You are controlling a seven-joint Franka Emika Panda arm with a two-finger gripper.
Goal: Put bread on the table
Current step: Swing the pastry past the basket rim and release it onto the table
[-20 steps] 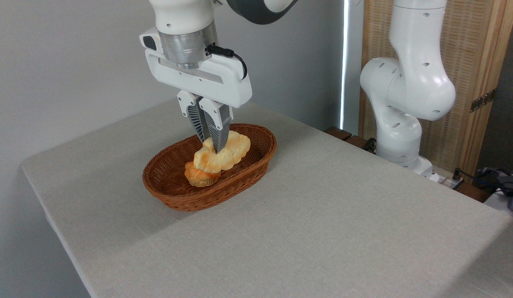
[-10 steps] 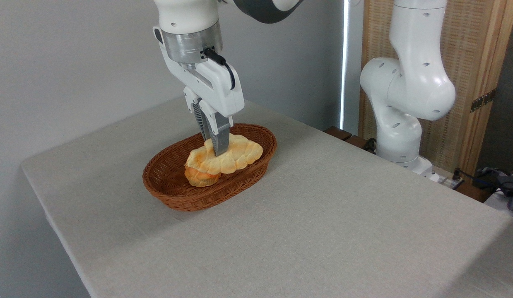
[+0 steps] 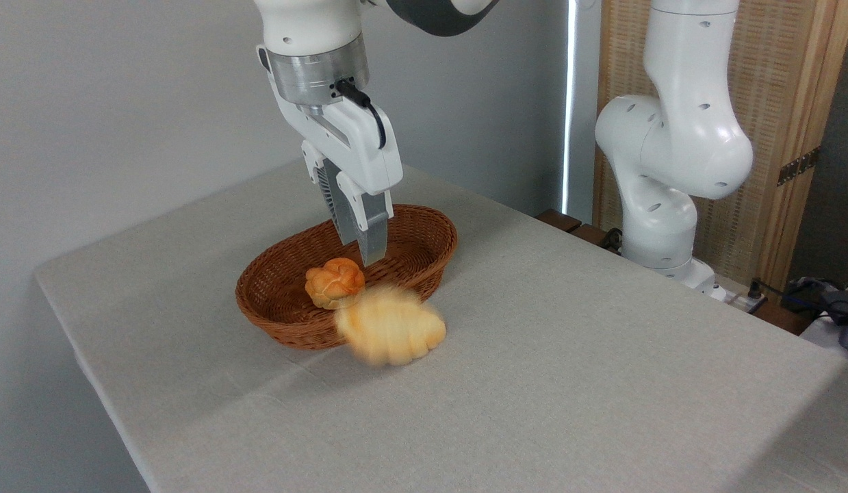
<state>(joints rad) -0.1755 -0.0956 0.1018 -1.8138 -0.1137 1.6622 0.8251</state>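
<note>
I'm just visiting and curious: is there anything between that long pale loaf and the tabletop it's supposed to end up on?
Nothing visible. The bread, blurred, is already outside the basket, against its front wall, over bare table. The gripper above holds nothing.

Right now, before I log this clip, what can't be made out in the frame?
- Bread: motion-blurred by the basket; unclear whether it rests on the table.
- Gripper: seen side-on, so open or shut is unclear.
- Small bun: underside hidden by the basket wall.
- Arm: upper part cut off by the top edge.
</note>
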